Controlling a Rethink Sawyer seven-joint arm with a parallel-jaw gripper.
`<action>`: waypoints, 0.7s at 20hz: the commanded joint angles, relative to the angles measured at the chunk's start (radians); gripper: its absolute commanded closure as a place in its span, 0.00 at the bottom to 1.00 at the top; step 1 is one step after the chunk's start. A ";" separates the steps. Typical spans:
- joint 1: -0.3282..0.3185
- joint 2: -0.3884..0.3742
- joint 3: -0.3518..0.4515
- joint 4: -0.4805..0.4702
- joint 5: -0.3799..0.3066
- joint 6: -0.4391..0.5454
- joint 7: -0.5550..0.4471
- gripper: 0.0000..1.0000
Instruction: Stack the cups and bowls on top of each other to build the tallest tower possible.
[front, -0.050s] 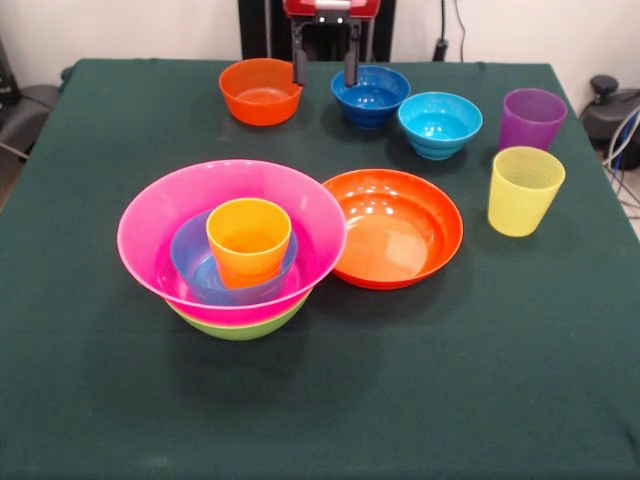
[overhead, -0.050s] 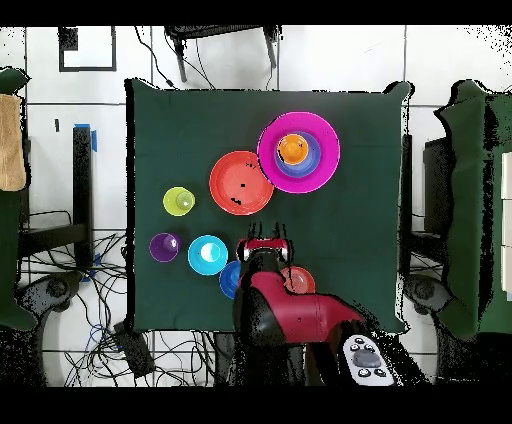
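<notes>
The tower stands front left: a lime green bowl (front, -0.050s: 240, 326) holds the big pink bowl (front, -0.050s: 150, 215) (overhead, -0.050s: 326, 140). Inside that sit a small blue bowl (front, -0.050s: 190, 262) and the orange cup (front, -0.050s: 248, 238) (overhead, -0.050s: 291, 149). Beside it lies the shallow orange bowl (front, -0.050s: 392, 228) (overhead, -0.050s: 240, 182). At the back are a small orange bowl (front, -0.050s: 260, 92), a dark blue bowl (front, -0.050s: 370, 95) and a cyan bowl (front, -0.050s: 440, 124) (overhead, -0.050s: 207, 254). The purple cup (front, -0.050s: 532, 118) (overhead, -0.050s: 163, 246) and yellow cup (front, -0.050s: 525, 190) (overhead, -0.050s: 180, 201) stand upright on the right. My gripper (front, -0.050s: 325, 64) (overhead, -0.050s: 267, 241) hangs open and empty between the small orange and dark blue bowls.
A dark green cloth (front, -0.050s: 480, 380) covers the table. In the overhead view my arm (overhead, -0.050s: 285, 310) hides most of the dark blue bowl (overhead, -0.050s: 229, 281) and the small orange bowl (overhead, -0.050s: 299, 279). Chairs and cables lie around the table's edges.
</notes>
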 joint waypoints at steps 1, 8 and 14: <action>0.031 0.067 -0.021 0.066 -0.025 -0.028 0.159 0.00; 0.043 0.067 -0.059 0.107 -0.032 -0.085 0.166 0.00; 0.049 0.060 -0.066 0.138 -0.032 -0.099 0.175 0.00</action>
